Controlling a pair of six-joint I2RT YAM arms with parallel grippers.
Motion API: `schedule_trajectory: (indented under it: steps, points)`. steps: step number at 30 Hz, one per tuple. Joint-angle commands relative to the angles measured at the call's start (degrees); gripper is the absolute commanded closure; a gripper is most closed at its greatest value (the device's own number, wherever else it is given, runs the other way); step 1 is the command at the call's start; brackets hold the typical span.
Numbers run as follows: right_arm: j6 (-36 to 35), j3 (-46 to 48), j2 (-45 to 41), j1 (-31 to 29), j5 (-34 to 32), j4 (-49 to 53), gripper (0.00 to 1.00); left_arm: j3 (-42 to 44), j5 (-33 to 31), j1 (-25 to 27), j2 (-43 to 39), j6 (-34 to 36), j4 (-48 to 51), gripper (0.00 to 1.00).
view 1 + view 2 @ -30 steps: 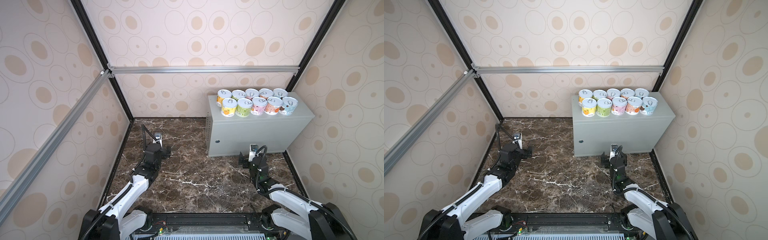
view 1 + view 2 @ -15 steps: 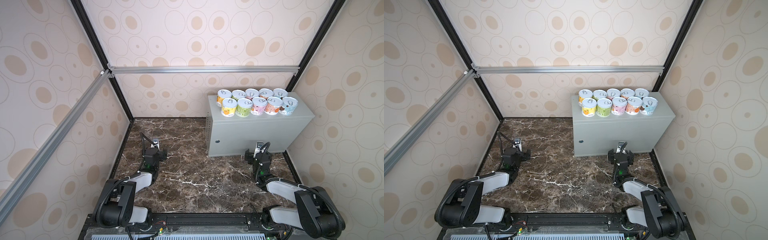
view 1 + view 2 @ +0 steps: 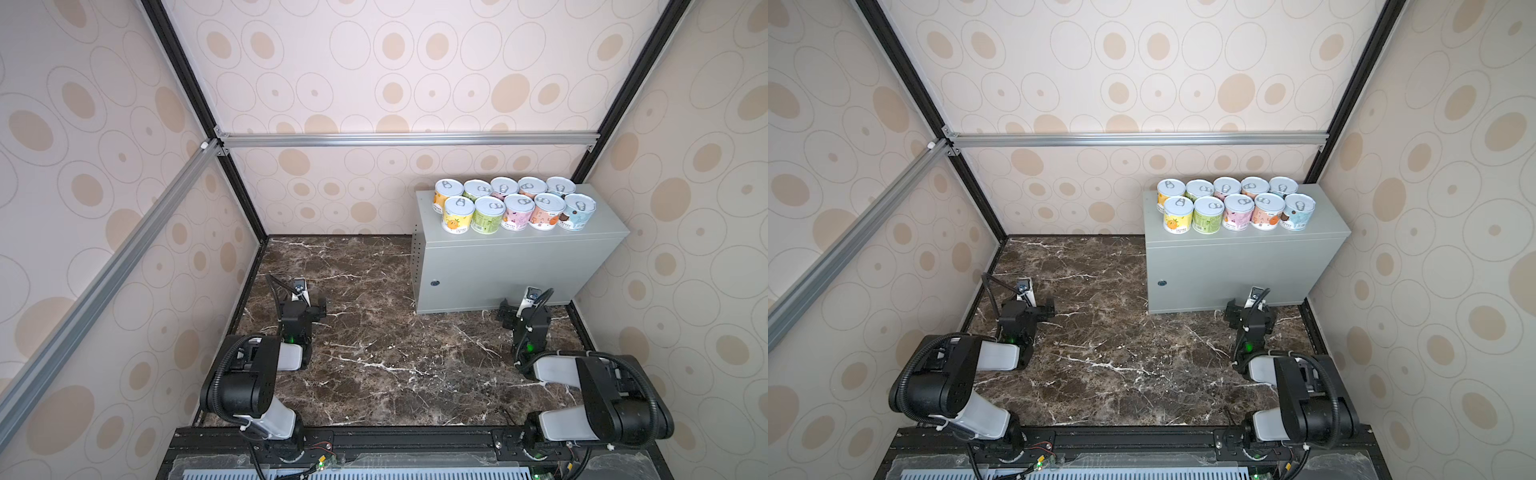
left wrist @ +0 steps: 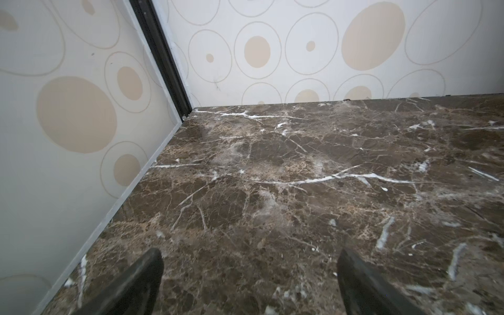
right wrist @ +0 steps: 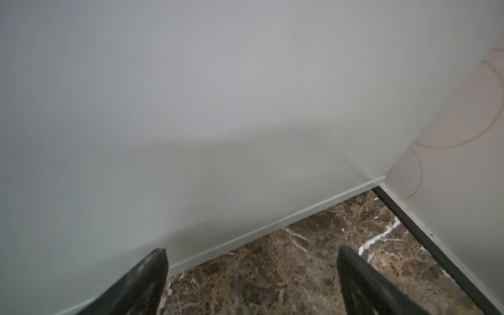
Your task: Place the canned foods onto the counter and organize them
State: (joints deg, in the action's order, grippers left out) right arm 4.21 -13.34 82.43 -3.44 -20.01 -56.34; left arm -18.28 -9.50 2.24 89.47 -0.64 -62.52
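Several canned foods (image 3: 517, 214) (image 3: 1237, 214) stand upright in two tidy rows on the flat top of the light-grey counter (image 3: 511, 270) (image 3: 1233, 270), at the back right in both top views. My left gripper (image 3: 302, 306) (image 3: 1030, 308) (image 4: 249, 253) hangs low over the marble near the left wall, open and empty, far from the tins. Just in front of the counter's lower front face (image 5: 191, 109) is my right gripper (image 3: 523, 308) (image 3: 1246, 311) (image 5: 251, 253), open with only floor between its fingers.
Dark brown marble floor (image 3: 374, 332) (image 4: 300, 177) fills the cell. Patterned walls close in on three sides, with aluminium bars (image 3: 407, 139) overhead. Both arms are folded back by the black rail (image 3: 395, 440) at the near edge. The right wall (image 5: 463, 136) stands close to the right gripper.
Both arms have folded back toward the near rail, pulling the grippers back a little and lower over the floor. The tins have not moved, and both grippers stayed open.
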Motion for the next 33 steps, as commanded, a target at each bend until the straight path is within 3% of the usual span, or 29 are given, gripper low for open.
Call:
schedule_trajectory:
  steps: [1,3,9,12,15,18,22,33]
  points:
    - [-3.9,6.1,2.9,-2.4,2.5,-18.6,0.01,8.3,-2.1,0.7,1.3,-0.6,-21.1,0.01]
    - [-5.5,7.6,5.5,-4.2,1.0,-24.7,0.01,9.5,-5.2,2.8,0.9,0.9,-23.0,0.01]
    - [-8.2,6.1,8.6,-4.8,6.0,-24.8,0.01,14.6,-8.0,4.1,2.8,2.0,-35.3,0.01]
    - [-9.0,4.6,8.4,-4.9,7.0,-21.9,0.01,13.4,-6.9,4.2,2.4,2.2,-32.7,0.01]
    - [-9.1,2.5,7.2,-4.8,7.5,-16.8,0.01,7.7,-5.5,3.8,1.5,2.1,-20.5,0.01]
    - [-8.8,-3.5,5.6,-4.2,8.4,-3.6,0.01,5.2,0.7,0.1,1.3,-0.6,-15.0,0.01]
    - [-4.5,-11.2,5.9,0.6,14.7,11.4,0.01,5.3,1.5,-0.3,1.3,-0.8,-15.1,0.01]
    - [-4.9,-10.8,5.5,0.9,15.4,11.2,0.0,5.6,1.5,-0.3,1.2,-0.6,-15.7,0.01]
